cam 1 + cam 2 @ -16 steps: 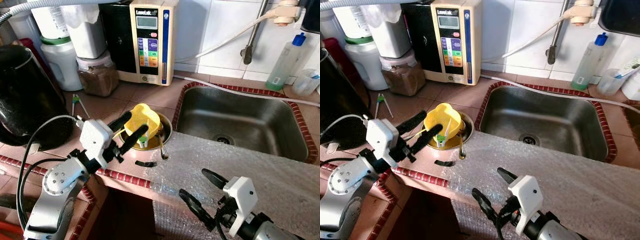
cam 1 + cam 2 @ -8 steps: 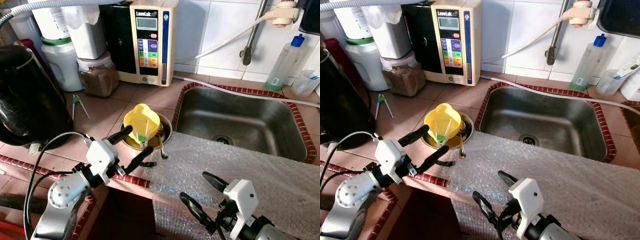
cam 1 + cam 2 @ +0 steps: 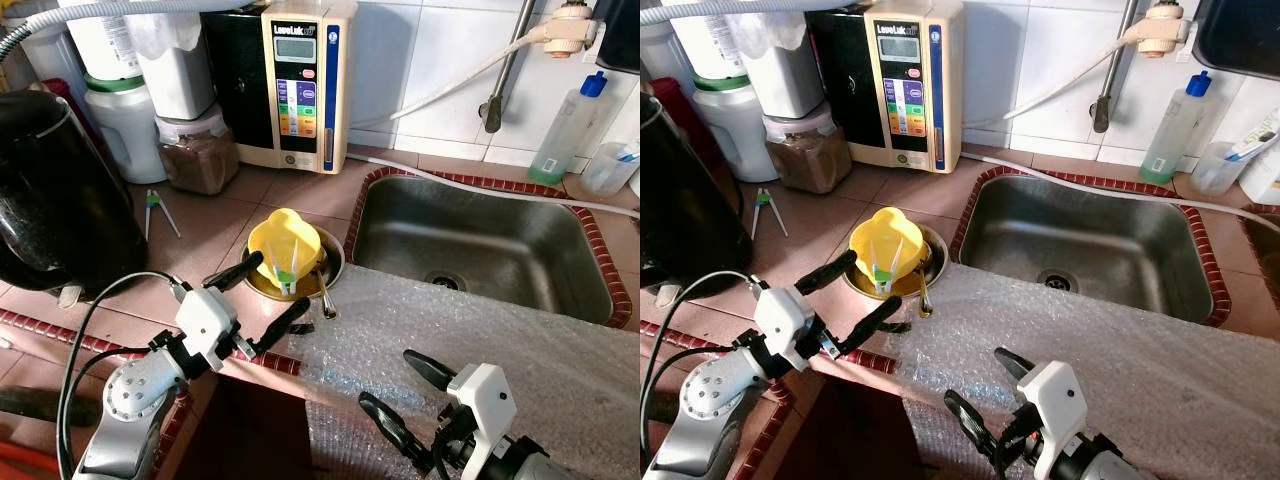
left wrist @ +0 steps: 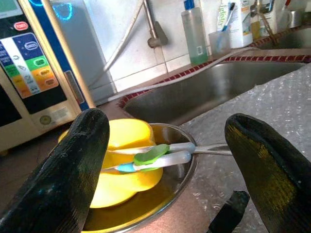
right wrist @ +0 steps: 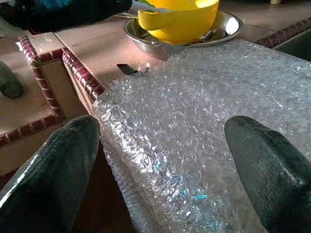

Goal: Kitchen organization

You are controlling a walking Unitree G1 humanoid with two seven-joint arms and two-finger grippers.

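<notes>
A yellow bowl (image 3: 287,238) sits inside a shallow metal bowl (image 3: 335,262) on the tiled counter, left of the sink. Two plastic utensils with green and blue grips (image 4: 155,155) lie across the yellow bowl. A metal spoon (image 3: 323,296) leans on the metal bowl's rim. My left gripper (image 3: 285,283) is open, hovering at the counter's front edge just in front of the bowls and touching neither. Low at the front, my right gripper (image 3: 385,377) is open and holds nothing, over the bubble wrap (image 5: 194,126).
Bubble wrap (image 3: 500,335) covers the counter in front of the steel sink (image 3: 480,240). A black kettle (image 3: 50,190) stands left; jars (image 3: 195,150) and a water machine (image 3: 295,85) line the back wall. A small black piece (image 3: 300,328) lies beside the metal bowl. A soap bottle (image 3: 565,125) stands back right.
My left gripper has drawn back from the yellow bowl toward the counter's front edge and dropped lower, still open. The right gripper has hardly moved.
</notes>
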